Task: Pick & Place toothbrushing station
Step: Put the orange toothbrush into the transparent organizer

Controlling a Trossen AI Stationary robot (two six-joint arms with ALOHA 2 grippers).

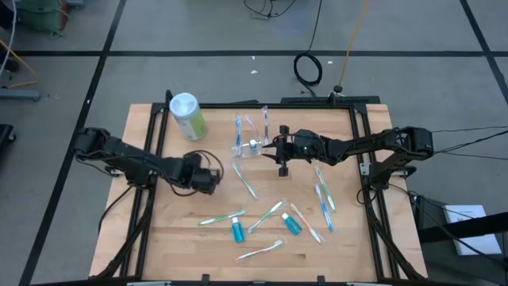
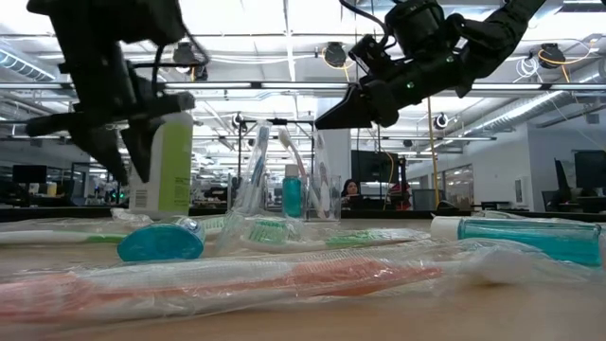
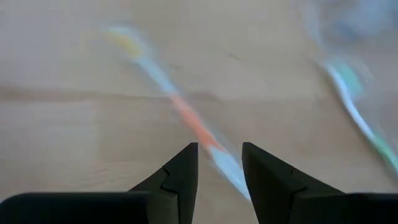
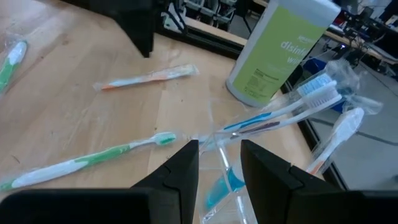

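Note:
The toothbrushing station is a small clear holder with blue and white toothbrushes and a blue tube. It stands on its base at the table's far middle and also shows in the low view. My right gripper is open just right of it and raised above the table. In the right wrist view the holder's clear wall lies between the fingers. My left gripper is open, pointing down above an orange and white toothbrush that lies flat on the table. My right gripper's fingers are above and just right of the holder. I cannot tell whether they touch it. My left gripper touches nothing.
A green canister with a white lid stands left of the holder. Several wrapped toothbrushes and two blue tubes lie loose over the near half of the table. More brushes lie at the right.

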